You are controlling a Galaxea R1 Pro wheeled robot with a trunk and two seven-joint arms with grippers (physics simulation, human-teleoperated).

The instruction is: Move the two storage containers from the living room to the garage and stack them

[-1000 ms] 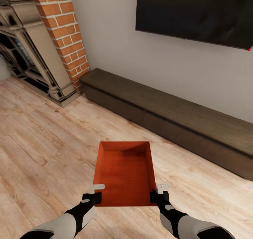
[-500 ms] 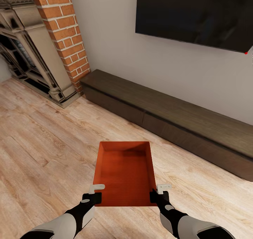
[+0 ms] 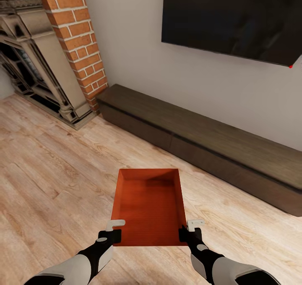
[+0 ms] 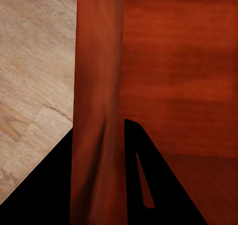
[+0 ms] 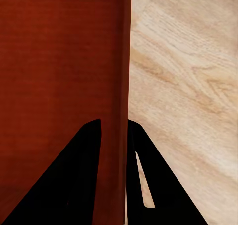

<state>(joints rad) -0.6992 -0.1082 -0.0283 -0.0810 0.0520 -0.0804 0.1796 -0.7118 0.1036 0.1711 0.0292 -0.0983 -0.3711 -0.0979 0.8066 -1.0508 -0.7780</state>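
container (image 3: pixel 149 207) between end effectors: left (image 3: pixel 112 231), right (image 3: pixel 189 230) apparently pinching its side walls.

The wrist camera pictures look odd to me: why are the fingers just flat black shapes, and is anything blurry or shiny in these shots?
Left wrist view: the fingers are unlit black silhouettes around the container wall, which looks smeared. Right wrist view: same black fingers, while the wood floor is evenly lit. Head view: soft shadow in the container's far corner; faint sheen on the black screen.
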